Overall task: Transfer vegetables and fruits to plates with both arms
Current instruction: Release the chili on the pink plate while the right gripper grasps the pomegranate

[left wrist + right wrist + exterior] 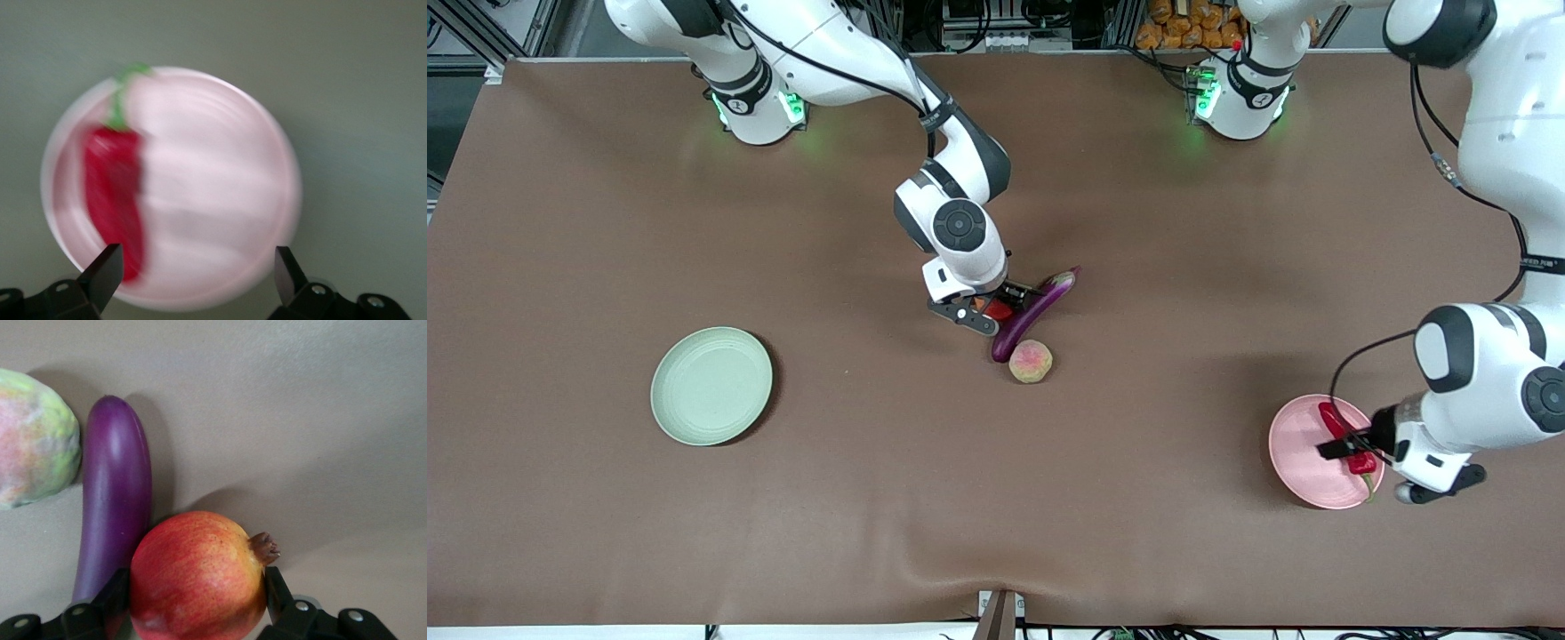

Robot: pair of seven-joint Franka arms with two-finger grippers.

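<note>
Currently the right gripper (198,603) has its fingers closed round the pomegranate (198,577), which touches the eggplant (113,500) on the table. Hard, smooth, round, likely slippery: hold across its widest part. Left gripper (198,277) hangs spread wide over the pink plate (220,193), chili (115,200) lying in it.

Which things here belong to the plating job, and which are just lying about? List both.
Part of the job:
eggplant
pomegranate, between the right end effector fingers
peach
chili, on the pink plate under the open left end effector
green plate

Just lying about:
brown table cover
</note>
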